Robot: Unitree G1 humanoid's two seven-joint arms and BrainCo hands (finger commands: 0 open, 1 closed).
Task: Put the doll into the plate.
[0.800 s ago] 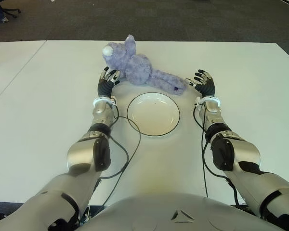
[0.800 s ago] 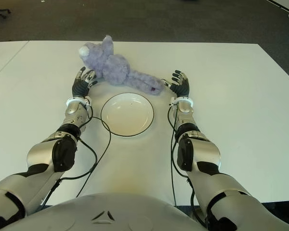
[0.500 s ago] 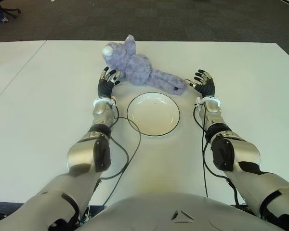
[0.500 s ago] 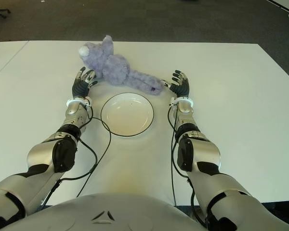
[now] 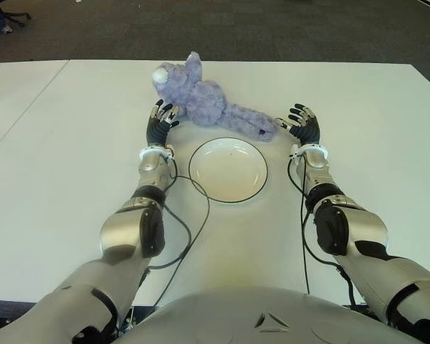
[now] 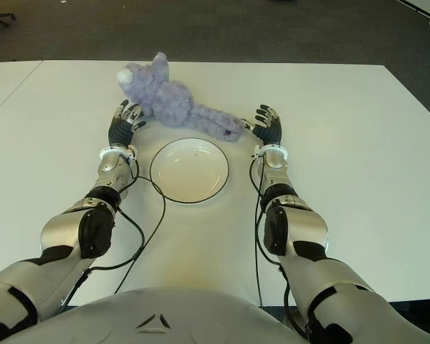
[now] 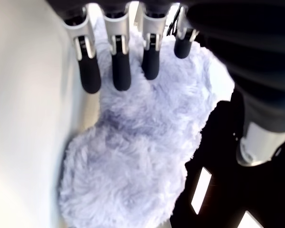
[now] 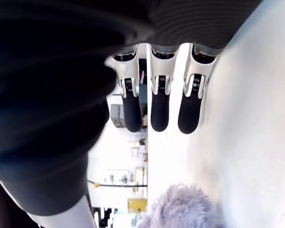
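Note:
A fluffy purple doll [image 5: 204, 102] lies on its side on the white table [image 5: 72, 165], just beyond the plate [image 5: 228, 170], head toward the far left and legs [image 5: 254, 123] stretching right. The white plate has a dark rim and nothing in it. My left hand [image 5: 160, 122] is open beside the doll's body on its left; in the left wrist view its straight fingers [image 7: 121, 71] reach to the purple fur [image 7: 147, 156]. My right hand [image 5: 303, 125] is open just right of the doll's feet, fingers [image 8: 160, 107] extended, with a tuft of the doll [image 8: 180, 209] in view.
Dark cables [image 5: 193, 222] run along both forearms over the table near the plate. A second white table [image 5: 7, 93] adjoins on the left. Dark carpet [image 5: 272, 29] lies beyond the far edge.

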